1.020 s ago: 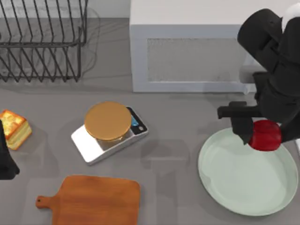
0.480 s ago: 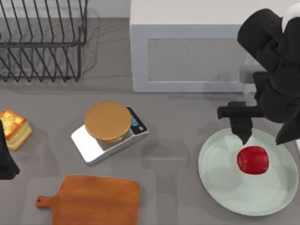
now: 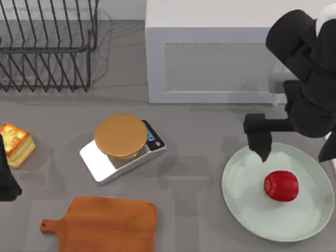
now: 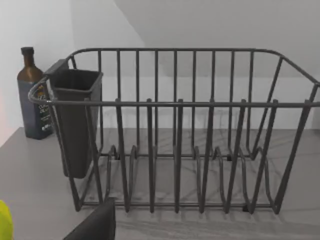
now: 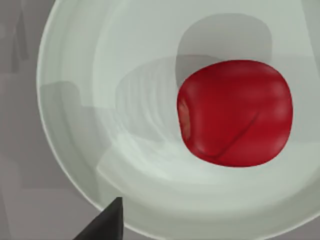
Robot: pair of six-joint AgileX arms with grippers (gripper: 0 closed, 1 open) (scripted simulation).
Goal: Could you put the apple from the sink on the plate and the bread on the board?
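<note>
Resting on the plate (image 3: 239, 212), the apple (image 3: 281, 185) has been let go within the last second; half the task is judged done. Just above it the right gripper (image 3: 294, 152) is spread wide and empty. At the table's left edge the left gripper (image 3: 6, 181) is parked, its state unclear, beside the bread (image 3: 16, 143), not yet carried to the board (image 3: 105, 224).
</note>
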